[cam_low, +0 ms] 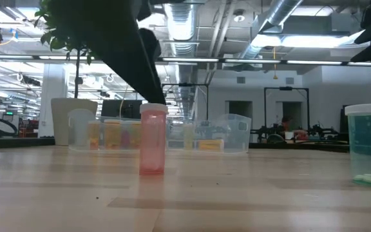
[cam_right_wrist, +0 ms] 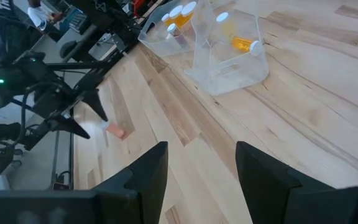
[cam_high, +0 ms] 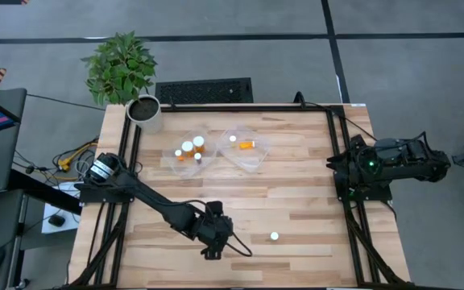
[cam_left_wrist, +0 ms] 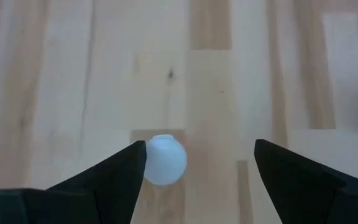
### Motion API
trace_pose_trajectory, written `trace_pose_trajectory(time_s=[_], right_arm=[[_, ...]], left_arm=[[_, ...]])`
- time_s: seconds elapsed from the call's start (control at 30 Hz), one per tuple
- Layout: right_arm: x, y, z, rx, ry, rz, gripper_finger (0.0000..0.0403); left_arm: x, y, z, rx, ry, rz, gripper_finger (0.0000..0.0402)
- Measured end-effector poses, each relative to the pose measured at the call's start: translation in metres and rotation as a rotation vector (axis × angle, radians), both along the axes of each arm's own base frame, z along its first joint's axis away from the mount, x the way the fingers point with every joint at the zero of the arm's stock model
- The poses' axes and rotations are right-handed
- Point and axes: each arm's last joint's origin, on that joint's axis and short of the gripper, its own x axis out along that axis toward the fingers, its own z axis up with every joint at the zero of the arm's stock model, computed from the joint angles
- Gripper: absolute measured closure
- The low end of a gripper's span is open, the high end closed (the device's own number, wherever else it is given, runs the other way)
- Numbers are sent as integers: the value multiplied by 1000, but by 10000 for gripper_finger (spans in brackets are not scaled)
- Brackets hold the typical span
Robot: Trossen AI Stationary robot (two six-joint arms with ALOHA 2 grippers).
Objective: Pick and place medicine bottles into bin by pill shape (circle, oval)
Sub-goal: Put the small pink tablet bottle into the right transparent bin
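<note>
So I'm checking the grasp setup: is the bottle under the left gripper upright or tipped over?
Upright. The low view shows the bottle standing on the table, cap up, and the left wrist view shows its round cap between the open left gripper.

Pill shapes inside the medicine bottles (cam_high: 188,150) — too small to tell.

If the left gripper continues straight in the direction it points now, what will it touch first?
Probably the medicine bottle standing under it. The left gripper points down at the table, fingers open, and the bottle's white cap sits between them, close to one finger. How far above the cap it is cannot be judged.
</note>
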Motion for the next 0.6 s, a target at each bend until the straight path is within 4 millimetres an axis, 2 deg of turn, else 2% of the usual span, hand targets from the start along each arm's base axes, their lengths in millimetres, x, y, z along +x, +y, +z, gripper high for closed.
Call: trace_pose_trajectory(time_s=[0.4, 0.6], right_arm=[[0, 0, 0, -2, 0, 1, 202], [0, 0, 0, -3, 0, 2, 202]], left_arm=[[2, 10, -2, 37, 26, -2, 108], [2, 19, -4, 50, 72, -3, 124]])
